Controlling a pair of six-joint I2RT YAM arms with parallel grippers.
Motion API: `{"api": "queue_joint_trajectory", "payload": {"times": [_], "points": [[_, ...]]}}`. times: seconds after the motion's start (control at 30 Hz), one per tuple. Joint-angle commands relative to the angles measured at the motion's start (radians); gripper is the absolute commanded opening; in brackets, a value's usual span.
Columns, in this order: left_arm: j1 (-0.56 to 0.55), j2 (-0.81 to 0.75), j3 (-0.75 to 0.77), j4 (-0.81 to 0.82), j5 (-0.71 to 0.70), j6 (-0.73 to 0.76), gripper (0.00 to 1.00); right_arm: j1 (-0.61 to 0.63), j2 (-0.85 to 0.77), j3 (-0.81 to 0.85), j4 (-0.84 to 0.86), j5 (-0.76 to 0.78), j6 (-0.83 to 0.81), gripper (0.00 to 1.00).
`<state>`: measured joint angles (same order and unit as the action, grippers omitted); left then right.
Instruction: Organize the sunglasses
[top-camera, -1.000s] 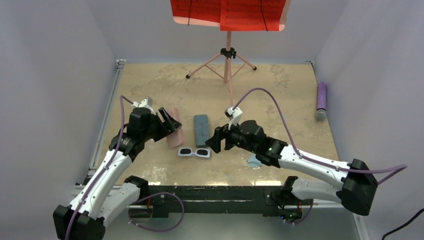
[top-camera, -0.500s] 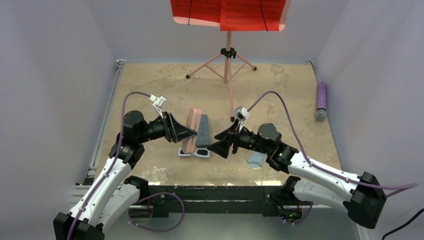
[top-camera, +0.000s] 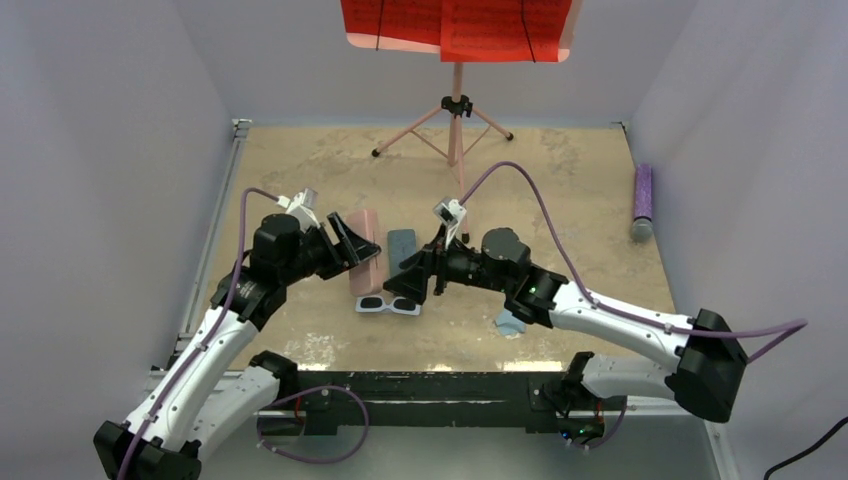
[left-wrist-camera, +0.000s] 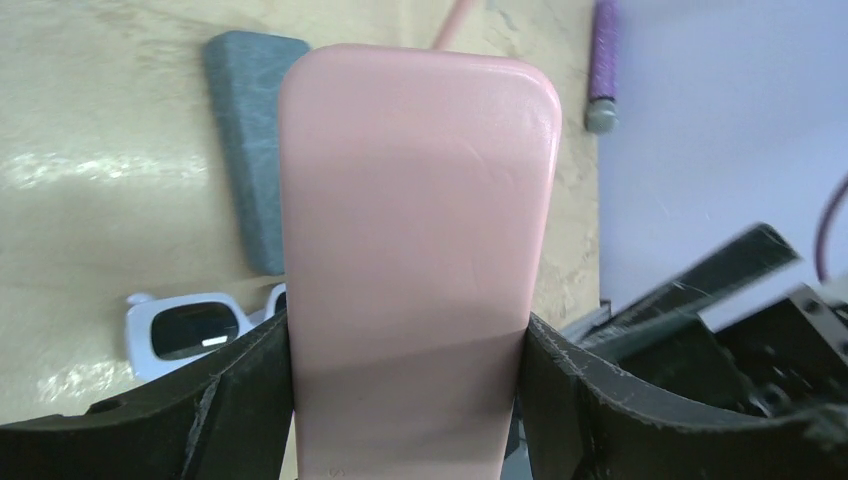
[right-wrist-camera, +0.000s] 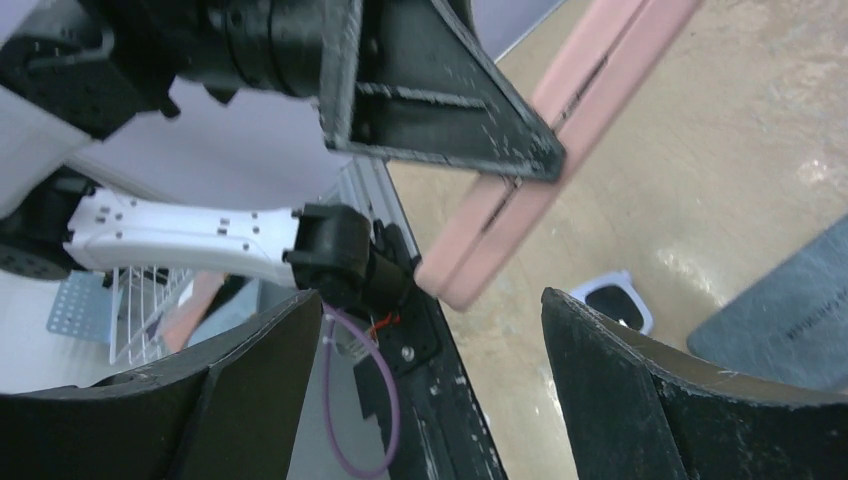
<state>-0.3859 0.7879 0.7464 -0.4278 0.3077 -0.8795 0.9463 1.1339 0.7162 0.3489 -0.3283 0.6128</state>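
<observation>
The white-framed sunglasses (top-camera: 388, 305) with dark lenses lie on the table; they also show in the left wrist view (left-wrist-camera: 190, 327) and the right wrist view (right-wrist-camera: 617, 300). The pink-purple pair is out of view. My left gripper (top-camera: 355, 250) is shut on the pink case (left-wrist-camera: 415, 230) and holds it above the table, over the sunglasses. The pink case also shows in the top view (top-camera: 366, 250) and in the right wrist view (right-wrist-camera: 560, 140). My right gripper (top-camera: 408, 285) is open and empty, its fingers pointing left at the pink case, just right of it.
A grey-blue case (top-camera: 402, 248) lies on the table behind the sunglasses, partly under my right gripper. A light blue cloth (top-camera: 510, 322) lies under the right arm. A pink stand (top-camera: 456, 110) stands at the back. A purple cylinder (top-camera: 642, 198) lies at the right wall.
My left gripper has lifted the pink case off the table and now holds it tilted over the sunglasses. My right gripper has swung left toward the case, open.
</observation>
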Motion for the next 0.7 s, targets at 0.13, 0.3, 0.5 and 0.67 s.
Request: {"api": "queue_joint_trajectory", "payload": {"times": [0.13,0.3,0.5,0.67], "points": [[-0.067,0.025,0.094,-0.097,-0.243,-0.131,0.0,0.053,0.171,0.21,-0.105,0.165,0.1,0.85],[-0.097,0.051,0.129,-0.105,-0.297,-0.168,0.0,0.069,0.245,0.241,-0.157,0.217,0.14,0.84],[-0.117,0.074,0.141,-0.076,-0.291,-0.194,0.0,0.086,0.297,0.196,-0.061,0.178,0.215,0.68],[-0.128,0.085,0.14,-0.057,-0.227,-0.12,0.1,0.086,0.26,0.156,0.032,0.17,0.252,0.13]]}}
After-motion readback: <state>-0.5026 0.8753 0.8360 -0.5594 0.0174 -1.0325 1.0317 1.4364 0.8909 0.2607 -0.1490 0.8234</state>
